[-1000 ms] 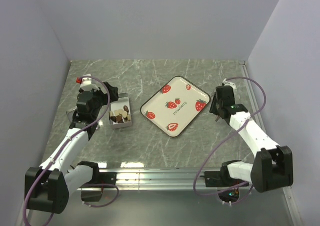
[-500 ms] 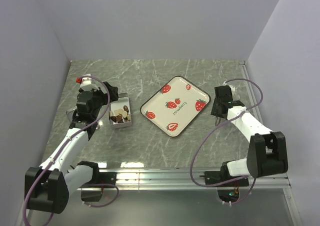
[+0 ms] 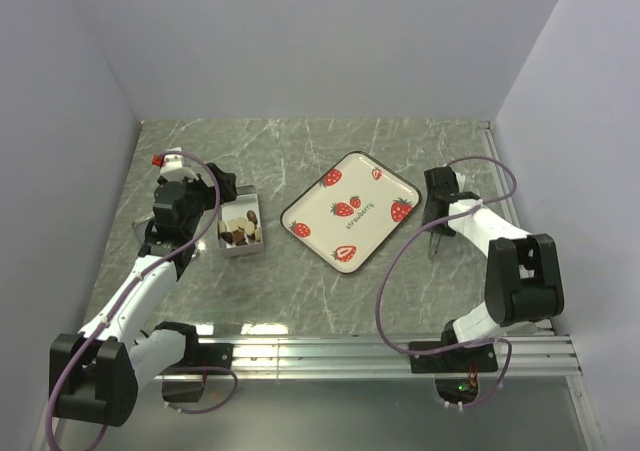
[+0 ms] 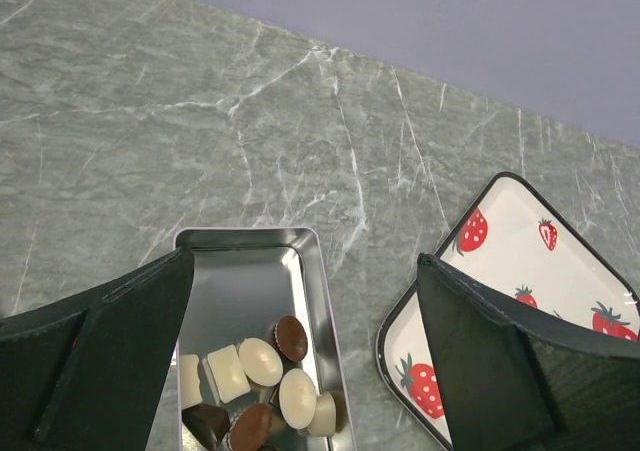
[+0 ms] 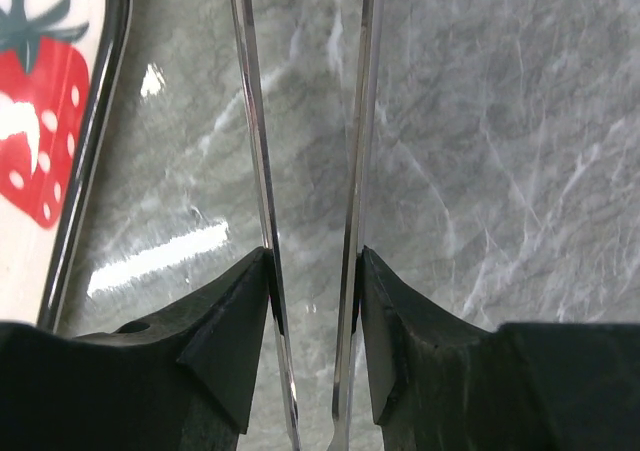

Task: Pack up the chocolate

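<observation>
The chocolate (image 4: 262, 371), several small dark brown and cream pieces, lies at the near end of an open silver tin (image 4: 245, 271). From above, the chocolate (image 3: 240, 233) shows in the tin (image 3: 246, 200) at the left. My left gripper (image 4: 305, 261) hangs over the tin, open and with nothing in it; the top view shows this gripper (image 3: 218, 211) at the tin's left side. My right gripper (image 5: 315, 261) is shut on metal tongs (image 5: 362, 121) just above the table. From above, the right gripper (image 3: 437, 211) sits by the tray's right corner, and the tongs (image 3: 433, 246) point toward the near edge.
A white tray (image 3: 366, 184) printed with red strawberries lies between the arms; its edge shows as the tray (image 4: 520, 261) and the tray (image 5: 40, 121) in the wrist views. Walls close in the table on three sides. A metal rail (image 3: 300, 351) runs along the near edge.
The right arm has folded in, its elbow swinging from the near right toward the gripper, and the tongs now show below the gripper. The left arm has not moved.
</observation>
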Tool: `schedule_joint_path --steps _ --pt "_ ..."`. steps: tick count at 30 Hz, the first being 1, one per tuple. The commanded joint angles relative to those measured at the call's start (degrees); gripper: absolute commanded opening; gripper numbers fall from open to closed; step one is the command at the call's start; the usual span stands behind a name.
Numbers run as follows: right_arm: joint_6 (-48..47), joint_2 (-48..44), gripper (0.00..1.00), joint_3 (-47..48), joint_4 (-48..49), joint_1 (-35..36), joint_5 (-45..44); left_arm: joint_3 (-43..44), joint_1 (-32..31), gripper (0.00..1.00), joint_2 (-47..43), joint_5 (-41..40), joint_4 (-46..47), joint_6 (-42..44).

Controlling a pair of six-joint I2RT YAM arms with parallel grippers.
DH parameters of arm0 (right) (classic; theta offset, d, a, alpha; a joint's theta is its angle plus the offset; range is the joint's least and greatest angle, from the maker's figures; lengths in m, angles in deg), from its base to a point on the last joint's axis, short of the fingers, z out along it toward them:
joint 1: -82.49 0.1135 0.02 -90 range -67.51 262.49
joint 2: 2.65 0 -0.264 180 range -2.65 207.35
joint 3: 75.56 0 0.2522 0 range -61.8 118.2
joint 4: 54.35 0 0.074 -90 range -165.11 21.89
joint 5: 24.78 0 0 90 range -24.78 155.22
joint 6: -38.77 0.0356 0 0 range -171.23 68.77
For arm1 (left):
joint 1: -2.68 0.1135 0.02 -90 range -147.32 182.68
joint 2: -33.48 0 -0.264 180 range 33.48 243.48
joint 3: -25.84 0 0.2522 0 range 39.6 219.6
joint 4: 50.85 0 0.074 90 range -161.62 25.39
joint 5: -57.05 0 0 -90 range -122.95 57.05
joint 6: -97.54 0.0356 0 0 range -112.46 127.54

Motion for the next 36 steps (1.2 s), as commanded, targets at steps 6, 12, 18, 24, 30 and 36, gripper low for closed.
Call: schedule_joint_path --steps 6,12,18,24,30,36 --pt "-0.24 1.94 0.5 4.16 3.39 -1.78 1.13 2.67 -0.23 0.99 -0.01 0.46 1.23 0.38" --pt "-0.24 4.75 0.52 7.23 3.48 -1.95 1.03 2.5 -0.23 0.99 -0.62 0.1 0.97 0.3" --pt "-0.51 9.67 0.52 11.19 2.16 -2.83 0.69 2.58 -0.23 0.99 -0.28 0.1 0.88 0.21" --pt "-0.24 10.99 0.56 11.81 1.46 -3.97 0.16 2.67 -0.23 0.99 -0.19 0.19 0.97 0.21" --pt "-0.16 11.96 0.59 12.34 0.93 -3.97 0.16 2.59 -0.23 0.99 -0.19 0.19 0.97 0.21" --pt "-0.24 12.75 0.64 12.78 0.49 -3.89 0.6 2.76 -0.23 0.99 -0.1 0.1 0.71 0.3"
